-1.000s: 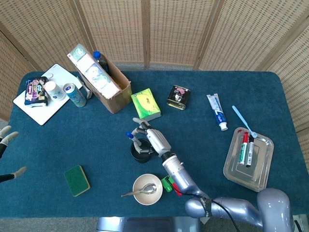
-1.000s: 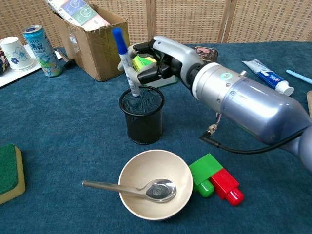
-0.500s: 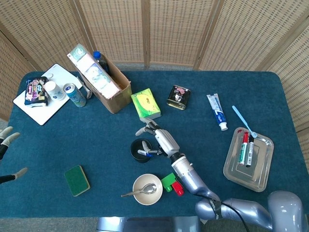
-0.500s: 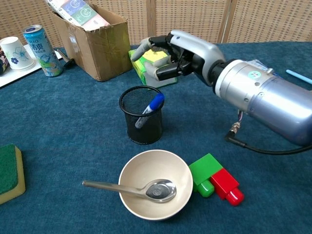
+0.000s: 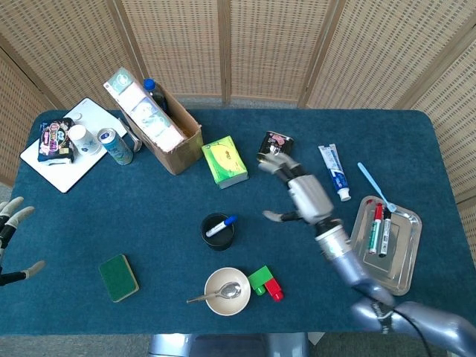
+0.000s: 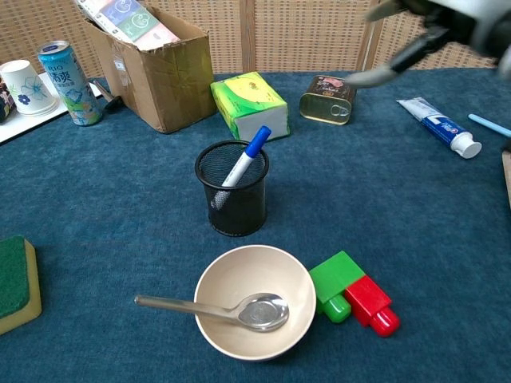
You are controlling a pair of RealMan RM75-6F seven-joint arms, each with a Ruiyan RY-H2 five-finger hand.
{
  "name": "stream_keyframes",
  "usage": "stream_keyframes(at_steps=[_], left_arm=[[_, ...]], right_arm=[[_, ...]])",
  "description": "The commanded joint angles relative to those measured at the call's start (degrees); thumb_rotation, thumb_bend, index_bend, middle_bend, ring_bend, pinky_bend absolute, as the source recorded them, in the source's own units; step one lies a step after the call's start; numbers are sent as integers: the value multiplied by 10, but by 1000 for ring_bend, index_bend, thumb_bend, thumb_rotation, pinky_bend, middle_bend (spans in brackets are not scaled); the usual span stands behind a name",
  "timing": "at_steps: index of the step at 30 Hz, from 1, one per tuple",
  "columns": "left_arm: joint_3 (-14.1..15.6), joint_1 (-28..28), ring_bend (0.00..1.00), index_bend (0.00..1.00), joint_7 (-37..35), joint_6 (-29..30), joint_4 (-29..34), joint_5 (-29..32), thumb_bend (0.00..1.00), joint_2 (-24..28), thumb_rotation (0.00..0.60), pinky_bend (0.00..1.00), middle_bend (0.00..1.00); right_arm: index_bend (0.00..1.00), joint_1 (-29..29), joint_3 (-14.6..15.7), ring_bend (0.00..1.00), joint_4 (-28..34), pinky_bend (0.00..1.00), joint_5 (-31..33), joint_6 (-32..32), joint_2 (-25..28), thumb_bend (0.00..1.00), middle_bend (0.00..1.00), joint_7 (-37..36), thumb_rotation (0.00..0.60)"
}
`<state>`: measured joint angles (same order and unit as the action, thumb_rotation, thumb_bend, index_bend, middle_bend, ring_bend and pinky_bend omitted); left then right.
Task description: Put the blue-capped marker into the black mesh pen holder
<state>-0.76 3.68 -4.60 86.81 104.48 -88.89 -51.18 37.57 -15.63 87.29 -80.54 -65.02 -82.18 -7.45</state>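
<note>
The blue-capped marker [image 5: 221, 225] [image 6: 243, 160] stands tilted inside the black mesh pen holder [image 5: 217, 231] [image 6: 233, 198], its cap leaning over the rim to the right. My right hand [image 5: 297, 195] [image 6: 431, 32] is lifted away to the right of the holder with its fingers spread and nothing in them; in the chest view it is blurred at the top right. My left hand [image 5: 11, 238] shows at the far left edge of the head view, fingers apart, holding nothing.
A bowl with a spoon [image 6: 251, 311] and green and red blocks [image 6: 354, 295] lie in front of the holder. A tissue box [image 5: 225, 161], cardboard box [image 5: 160, 123], tin [image 5: 274, 149], toothpaste [image 5: 335, 172], tray of markers [image 5: 383, 245] and sponge [image 5: 119, 277] surround it.
My right hand let go of the marker, which dropped into the holder and now leans on its rim. The hand then rose and moved away to the right.
</note>
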Motion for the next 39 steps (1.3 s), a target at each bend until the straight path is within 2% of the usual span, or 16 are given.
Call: stream_keyframes(at_steps=[1,7,16,22,25,32,39], left_arm=[[1,0,0,128,6,-1,1,-2,88,-1,600,160,0],[5,0,0,127,21,-1,7,-11,87,-5,600,159,0],[9,-3,0,127,39,-1,10,-17,88,-7,600,160,0],[12,-4,0,123,53,-2,9,-17,87,-8,600,160,0],[14,-6,0,87,65,-4,7,-17,87,-11,600,160,0],[18,-22,0,60,82,17,-5,-13,88,-15,600,156,0],[25,-42,0,61,74,35,-22,-10,87,-25,600,156,0]], right_arm=[[0,-27,24,0,-47,76,-6,-2,56,0,0,44,600],[0,-66,52,0,-87,35,10,-3,102,0,0,54,598],[0,-130,86,0,-122,20,19,-37,139,0,0,46,593],[0,-173,113,0,-109,18,18,-58,166,0,0,57,597],[0,-197,122,0,-89,2,24,-76,181,0,0,65,599],[0,-252,127,0,-70,0,26,-151,182,0,0,88,600],[0,-307,139,0,-79,0,17,-215,157,0,0,69,600]])
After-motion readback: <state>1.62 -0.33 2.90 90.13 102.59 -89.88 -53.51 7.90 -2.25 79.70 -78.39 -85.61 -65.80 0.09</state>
